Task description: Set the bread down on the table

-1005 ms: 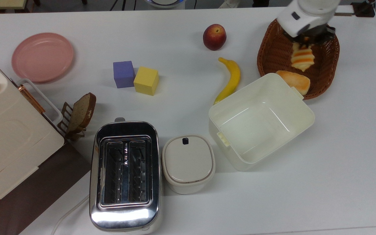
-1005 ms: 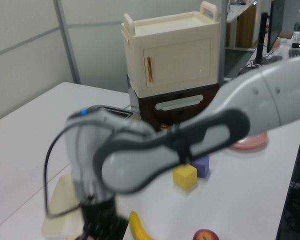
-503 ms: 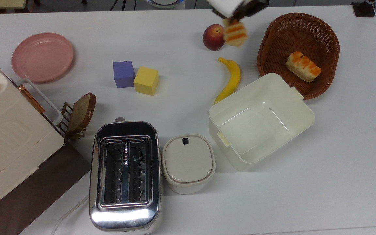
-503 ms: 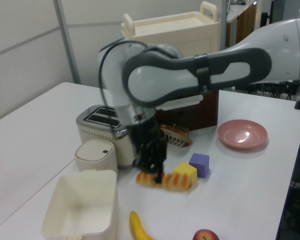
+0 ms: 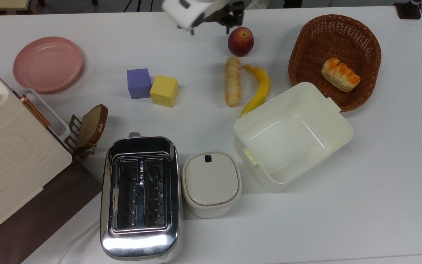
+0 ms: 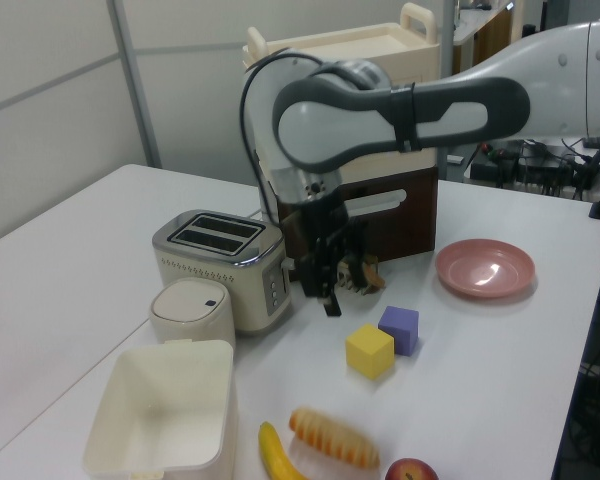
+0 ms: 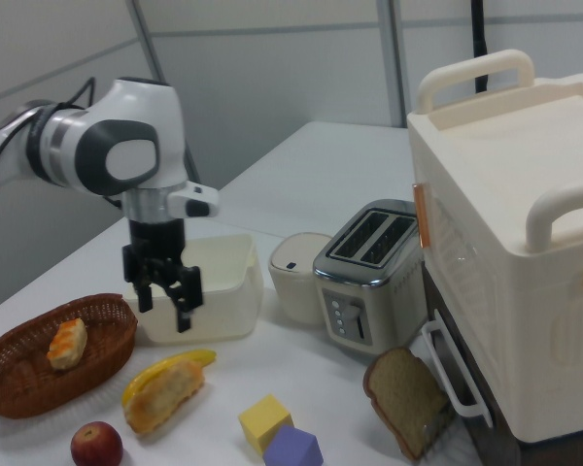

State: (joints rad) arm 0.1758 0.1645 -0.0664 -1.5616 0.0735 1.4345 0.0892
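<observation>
On table (image 5: 203, 121), bread (image 5: 233, 80) beside banana (image 5: 258, 88); gripper (image 7: 163, 297) released, empty; wrist cut off top view.

The top view looks straight down on the large white table (image 5: 379, 190); the left and right views face it low from opposite ends, sharing the chrome two-slot toaster (image 6: 220, 258).

The bread (image 5: 233, 81), a long ridged roll with cream and orange stripes, lies flat on the white table (image 5: 343, 220), just beside the banana (image 5: 258, 88), on the top view's left of it, nearly parallel.
</observation>
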